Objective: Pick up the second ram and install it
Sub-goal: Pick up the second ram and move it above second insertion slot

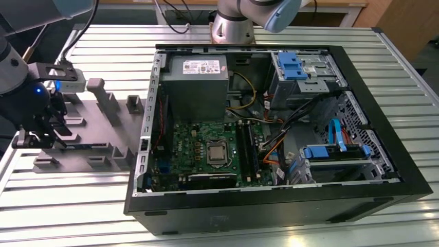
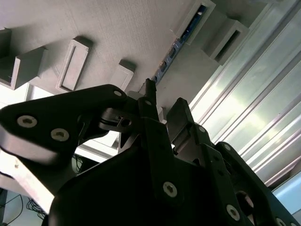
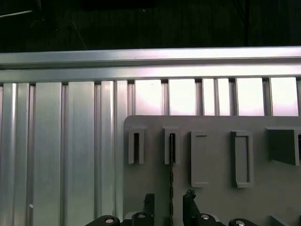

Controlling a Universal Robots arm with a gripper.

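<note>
A ribbed metal table (image 1: 288,36) carries everything here, with a dark room behind it in the first wrist view. On the table lies a grey tray (image 1: 96,110) of blocky posts and pockets. Just beside the tray, toward the exterior view's right, sits an open black computer case (image 1: 274,206) lying on its side.

Inside the case, the green main board (image 1: 205,149) is the part nearest the tray, with the long black memory slots (image 1: 248,149) on the side of the board away from the tray. A grey power supply box (image 1: 195,77) sits beside the board, and blue drive brackets (image 1: 291,67) are farther still from the tray. The robot's base (image 1: 232,25) stands beyond the case, well apart from the tray.

The second ram (image 3: 171,188) is in the tray, standing on its thin edge, with one end held in a slotted post (image 3: 171,147). In the second wrist view the same stick (image 2: 165,60) runs from that post toward the claw.

The gripper (image 1: 41,134) hangs over the tray's end farthest from the case. In both wrist views the claw (image 3: 169,205) (image 2: 164,101) is spread apart, with one finger (image 3: 149,201) on each side of the stick and a gap showing on both sides, so it grasps nothing.
</note>
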